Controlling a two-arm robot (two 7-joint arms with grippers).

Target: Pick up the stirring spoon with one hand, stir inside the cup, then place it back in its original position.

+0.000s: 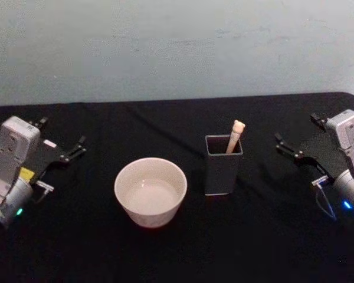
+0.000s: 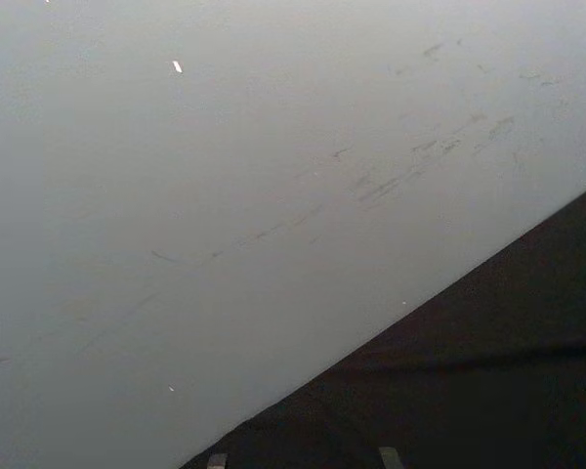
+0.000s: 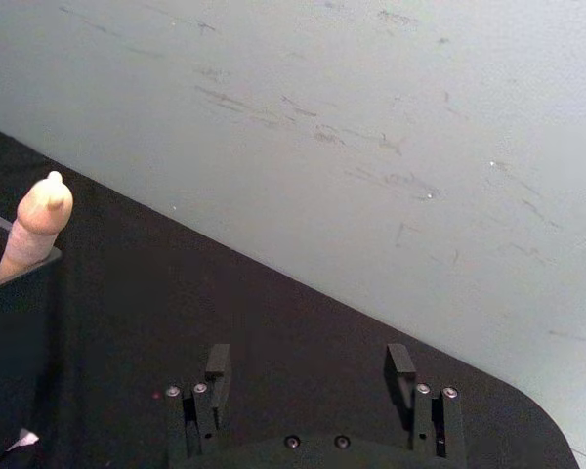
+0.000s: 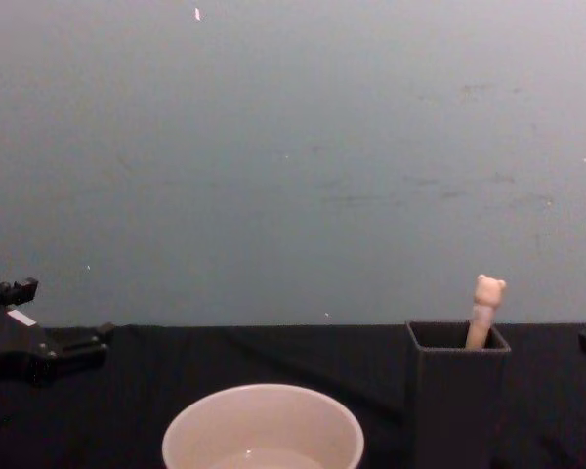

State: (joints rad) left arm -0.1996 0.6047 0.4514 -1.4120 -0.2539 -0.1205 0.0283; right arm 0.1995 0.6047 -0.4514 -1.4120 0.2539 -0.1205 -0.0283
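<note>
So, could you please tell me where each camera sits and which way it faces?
Head view: high, facing forward and down at the table; open left gripper and right gripper flank the cup and holder.
Chest view: low, looking across to the wall; left gripper at its edge.
Left wrist view: faces the wall; its fingertips peek in.
Right wrist view: faces the wall past its open fingers.
Shared: right wrist and chest views show the stirring spoon in the holder.

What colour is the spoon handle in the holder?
The stirring spoon has a beige handle with a bear head; chest view shows it best.
</note>
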